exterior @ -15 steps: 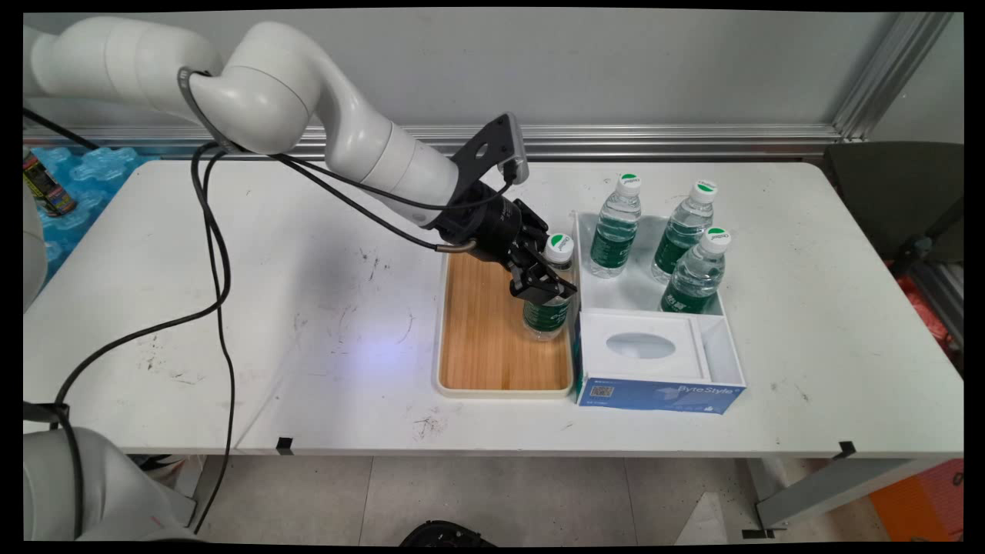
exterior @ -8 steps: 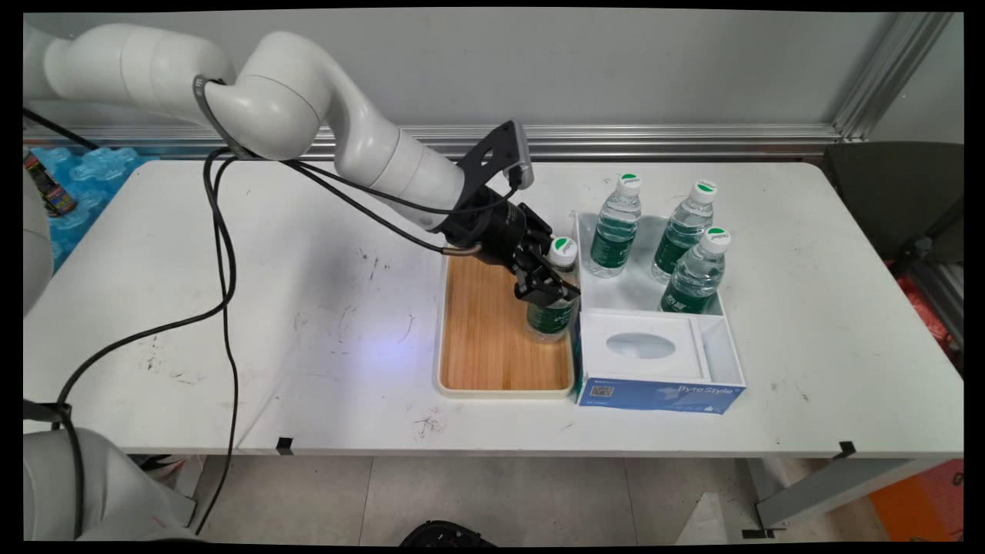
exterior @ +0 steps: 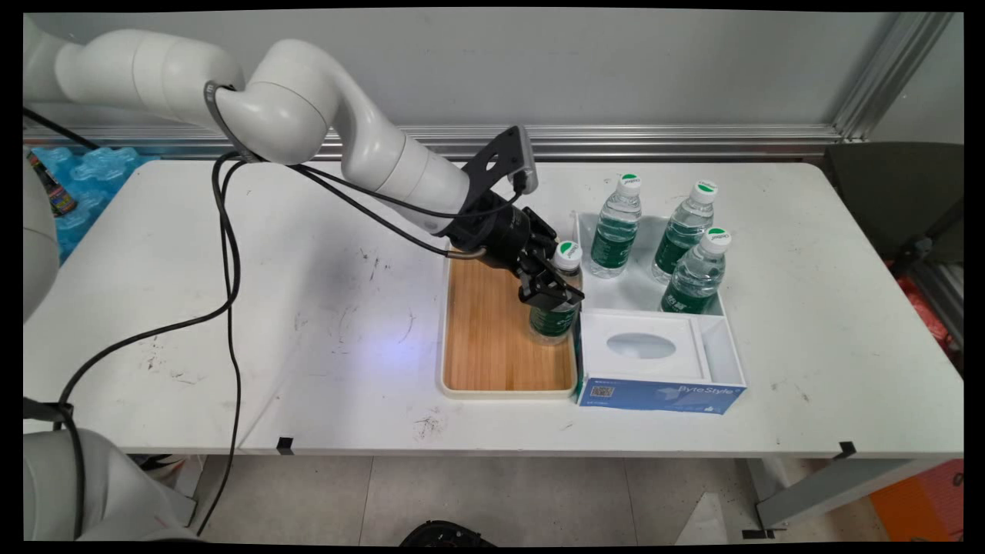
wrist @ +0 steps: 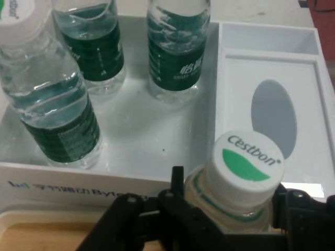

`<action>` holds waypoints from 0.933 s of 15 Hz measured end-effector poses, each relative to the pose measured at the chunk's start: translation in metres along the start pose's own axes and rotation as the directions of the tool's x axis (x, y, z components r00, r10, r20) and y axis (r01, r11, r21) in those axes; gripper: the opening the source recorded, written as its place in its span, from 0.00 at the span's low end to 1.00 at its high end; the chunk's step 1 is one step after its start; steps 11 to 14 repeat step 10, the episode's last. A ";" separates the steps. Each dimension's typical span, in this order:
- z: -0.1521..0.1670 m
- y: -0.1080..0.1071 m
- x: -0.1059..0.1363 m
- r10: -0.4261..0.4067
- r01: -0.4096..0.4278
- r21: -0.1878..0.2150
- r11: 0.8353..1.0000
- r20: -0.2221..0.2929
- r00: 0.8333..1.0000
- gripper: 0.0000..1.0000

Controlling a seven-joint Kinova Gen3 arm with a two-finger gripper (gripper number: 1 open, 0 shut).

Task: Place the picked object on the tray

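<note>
My black gripper (exterior: 552,296) is shut on a water bottle (exterior: 555,317) with a green label and a white cap (wrist: 246,163), gripping it just below the neck. The bottle stands upright at the right edge of the wooden tray (exterior: 492,338), close against the white box (exterior: 723,338). In the hand view the gripper (wrist: 230,209) frames the bottle's shoulder from both sides. Three more green-labelled bottles (exterior: 616,227) (exterior: 683,231) (exterior: 695,273) stand in the box's far part.
The white box has a blue front and an oval-windowed insert (exterior: 640,345) in its near part. The white table (exterior: 231,323) is scuffed left of the tray. Black cables (exterior: 223,261) hang from the arm. A dark chair (exterior: 893,200) stands at the right.
The gripper has carried the bottle a little to the right across the tray, nearer the white box. The tray has shifted slightly rightward with it.
</note>
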 end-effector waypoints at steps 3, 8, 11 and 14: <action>0.002 0.000 -0.001 0.002 -0.002 -0.004 1.000 0.001 1.000 0.00; 0.003 0.000 -0.001 0.004 -0.004 -0.009 1.000 0.002 1.000 1.00; 0.002 0.000 -0.001 0.004 -0.004 -0.008 1.000 0.004 1.000 1.00; 0.002 0.000 -0.001 0.004 -0.004 -0.008 1.000 0.004 1.000 1.00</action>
